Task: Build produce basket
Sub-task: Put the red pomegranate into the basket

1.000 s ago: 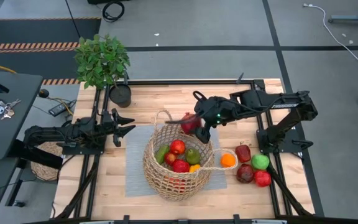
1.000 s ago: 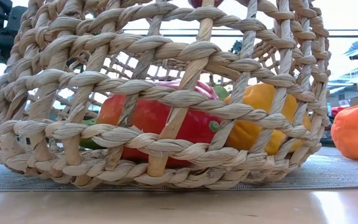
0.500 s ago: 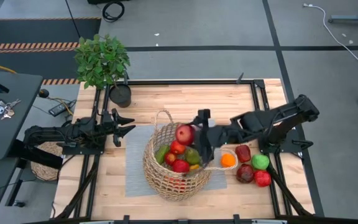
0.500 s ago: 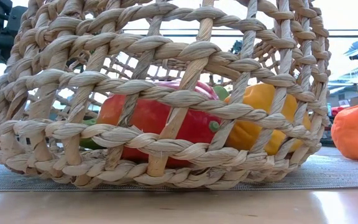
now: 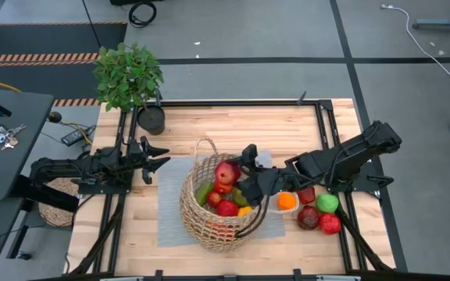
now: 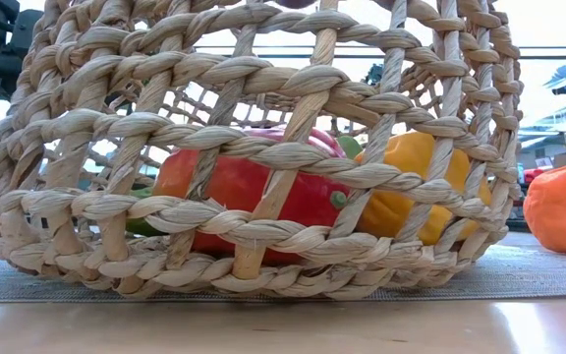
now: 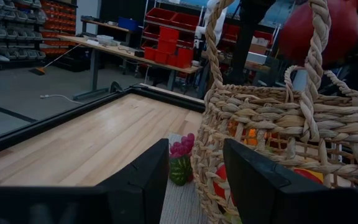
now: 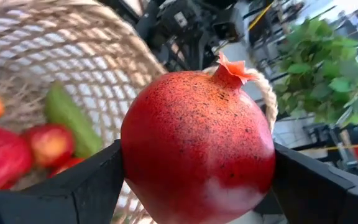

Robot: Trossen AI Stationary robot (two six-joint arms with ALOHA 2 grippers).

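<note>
1. Right gripper grasps a round, speckled red pomegranate between its two dark fingers, held over the open mouth of the basket, on the side toward the table's far edge.
2. Left gripper hangs partly open and empty near the table's left edge, apart from the basket.
3. Thick twisted tan wicker forms the basket's open-weave wall, with two thin loop handles; it stands on a grey mat at the middle of the pale wooden table.
4. Inside the basket lie several smooth pieces: red fruit, a green one, and in the low view a red pepper touching a yellow pepper.
5. Five pieces lie on the table between the basket and the right edge: one orange, one green apple, three red or dark red fruits.
6. One leafy plant in a black pot stands at the table's far left corner.
</note>
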